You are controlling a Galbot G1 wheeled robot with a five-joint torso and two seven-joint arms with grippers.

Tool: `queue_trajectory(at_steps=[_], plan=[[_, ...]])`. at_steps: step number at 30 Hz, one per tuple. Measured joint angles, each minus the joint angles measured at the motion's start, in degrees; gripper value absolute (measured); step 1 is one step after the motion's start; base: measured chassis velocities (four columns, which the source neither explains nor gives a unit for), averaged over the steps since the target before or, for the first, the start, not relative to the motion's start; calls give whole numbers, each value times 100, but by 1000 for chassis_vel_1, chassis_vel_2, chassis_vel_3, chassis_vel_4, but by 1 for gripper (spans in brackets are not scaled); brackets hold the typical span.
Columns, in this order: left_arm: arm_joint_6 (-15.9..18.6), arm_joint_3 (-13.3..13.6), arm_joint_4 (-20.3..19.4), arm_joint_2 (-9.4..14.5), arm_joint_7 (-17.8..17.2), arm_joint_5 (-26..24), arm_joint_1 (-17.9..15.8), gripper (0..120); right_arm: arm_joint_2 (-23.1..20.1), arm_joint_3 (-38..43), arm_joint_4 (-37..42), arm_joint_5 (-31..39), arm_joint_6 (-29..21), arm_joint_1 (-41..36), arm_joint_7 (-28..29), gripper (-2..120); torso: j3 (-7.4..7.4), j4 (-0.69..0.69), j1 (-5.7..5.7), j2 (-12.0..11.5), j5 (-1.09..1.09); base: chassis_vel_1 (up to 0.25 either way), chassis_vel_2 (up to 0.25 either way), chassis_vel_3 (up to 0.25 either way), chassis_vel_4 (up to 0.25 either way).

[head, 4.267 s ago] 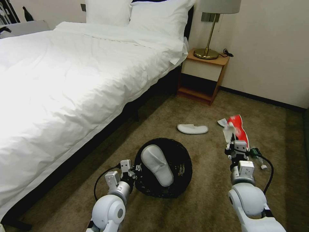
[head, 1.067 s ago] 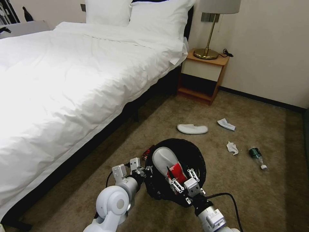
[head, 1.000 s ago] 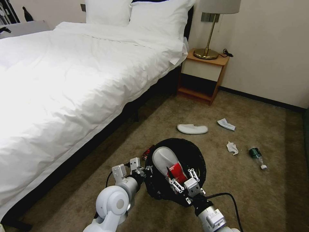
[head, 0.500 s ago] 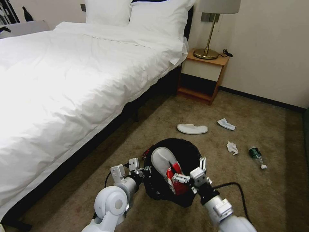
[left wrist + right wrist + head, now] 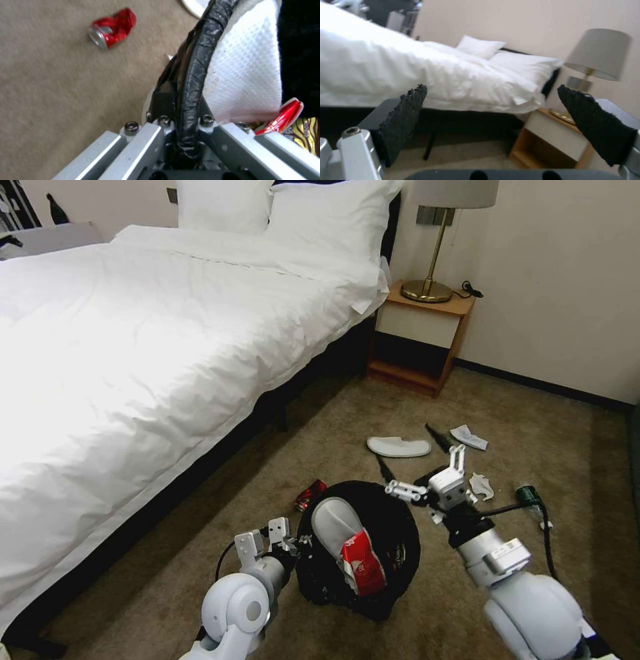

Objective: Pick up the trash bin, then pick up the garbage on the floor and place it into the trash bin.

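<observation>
A hotel bedroom, seen from the robot's head. A large white bed (image 5: 153, 347) fills the left side, with a wooden nightstand (image 5: 420, 337) and a brass lamp (image 5: 437, 240) against the far wall. Brown carpet (image 5: 320, 433) covers the floor.

The trash bin (image 5: 400, 517), a round black mesh basket, sits low between the two arms, tilted so its opening faces up and outward. Inside it lie a white slipper (image 5: 331, 520) and a red snack packet (image 5: 363, 567). Because the bin leans and the slipper rides high near the rim, a sudden swing could probably spill the contents back out, and a grip on one edge alone might let the bin twist or slip.

The left gripper (image 5: 288, 542) reaches forward at the bin's near left edge, pinching the black wrapped rim, as the left wrist view confirms. The right gripper (image 5: 420, 473) is raised above the bin's far right edge, its fingers spread wide and holding nothing, pointing toward the bed and nightstand.

On the carpet beyond lie a second slipper (image 5: 399, 447), two crumpled tissues (image 5: 469, 437) and (image 5: 480, 485), a green bottle (image 5: 531, 497) partly behind the right arm's cable, and a crushed red can (image 5: 310, 495) just left of the bin. The cable could perhaps snag on the next reach.
</observation>
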Motion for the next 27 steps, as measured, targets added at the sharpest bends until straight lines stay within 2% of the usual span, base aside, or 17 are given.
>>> queue_trajectory(at_steps=[2, 5, 6, 7, 8, 10, 11, 13, 16, 18, 21, 27], plan=[[-14, -3, 0, -3, 1, 21, 2, 0, 13, 27, 13, 7, -4, 9, 17, 100, 0, 0, 0, 0, 0, 0, 0, 0, 0], [-180, -50, -37, 1, 133, 298, 18, 0, 263, 156, 10, -1, 54, -35, 197, 100, 0, 0, 0, 0, -1, 0, 0, 0, 0], [-316, -102, -87, 28, 257, 513, 19, 0, 534, 220, -59, -30, 129, -109, 324, 100, 0, -1, 0, 0, 0, 0, 0, 0, 0], [-522, -212, -149, 75, 587, 918, 32, 0, 1033, 301, -158, -74, 169, -145, 445, 100, 0, -2, 0, 0, -1, 0, 0, 0, 0], [-522, -212, -149, 75, 587, 918, 32, 0, 1033, 301, -158, -74, 169, -145, 445, 100, 0, -2, 0, 0, -1, 0, 0, 0, 0], [-990, -351, -258, 116, 1018, 1381, 48, 0, 1661, 387, -374, -183, 168, -117, 624, 100, 0, 0, 0, 0, -2, 0, 0, 0, 0], [-990, -351, -258, 116, 1018, 1381, 48, 0, 1661, 387, -374, -183, 168, -117, 624, 100, 0, 0, 0, 0, -2, 0, 0, 0, 0], [-1409, -450, -418, 149, 1259, 1646, 48, 0, 2018, 558, -692, -305, 330, -196, 695, 100, 0, 0, 0, 0, -2, 0, 0, 0, 0], [-1579, -512, -525, 174, 1349, 1758, 66, 0, 2228, 654, -881, -372, 443, -277, 774, 100, 0, -1, 0, 0, -1, 0, 0, 0, 0], [-1885, -659, -687, 206, 1488, 1961, 151, 0, 2529, 755, -1073, -480, 629, -521, 809, 100, 0, 0, 0, 0, 0, 0, 0, 0, 0], [-2025, -756, -739, 220, 1576, 1982, 185, 0, 2670, 836, -1083, -536, 698, -726, 714, 100, 0, -1, 0, 0, -2, 0, 0, 0, 0], [-2092, -839, -790, 227, 1627, 1938, 101, 0, 2886, 975, -1230, -652, 887, -894, 760, 100, 0, -1, 0, 0, -1, 0, 0, 0, 0]])
